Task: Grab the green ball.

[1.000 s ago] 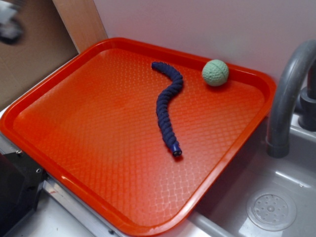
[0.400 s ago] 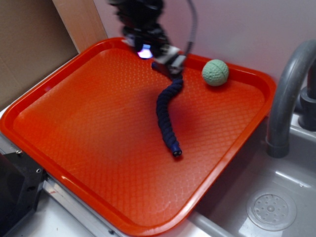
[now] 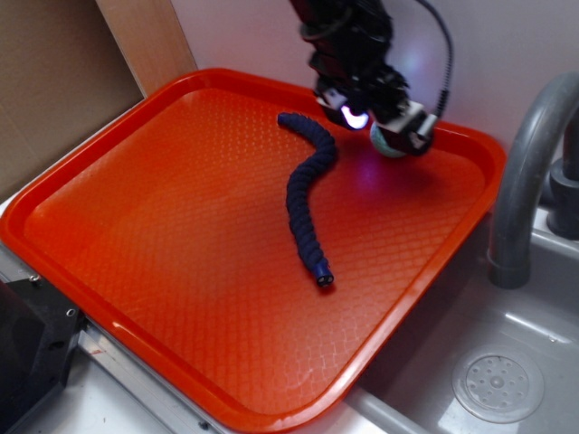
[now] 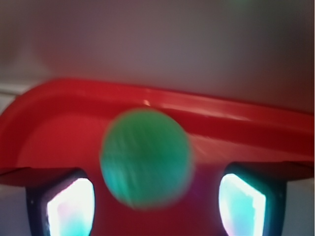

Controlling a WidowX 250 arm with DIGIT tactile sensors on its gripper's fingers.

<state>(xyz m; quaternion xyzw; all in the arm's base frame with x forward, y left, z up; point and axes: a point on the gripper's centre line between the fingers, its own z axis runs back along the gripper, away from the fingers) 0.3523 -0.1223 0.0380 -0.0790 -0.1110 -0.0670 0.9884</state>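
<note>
- Your gripper (image 3: 389, 136) has swung across the tray's (image 3: 136, 298) far edge and now hangs over the ball (image 3: 387, 145), which sits where it was, in the far right corner near the rim.
- A moment ago the gripper hovered over the rope's (image 3: 306, 194) far end; a second ago it was only partly in view.
- In the wrist view the ball (image 4: 145, 158) lies between the two fingers (image 4: 69, 209), spread wide and clear of it on both sides.
- You look lined up: descending and closing remain, nothing yet held.
- The rope has not shifted.
</note>
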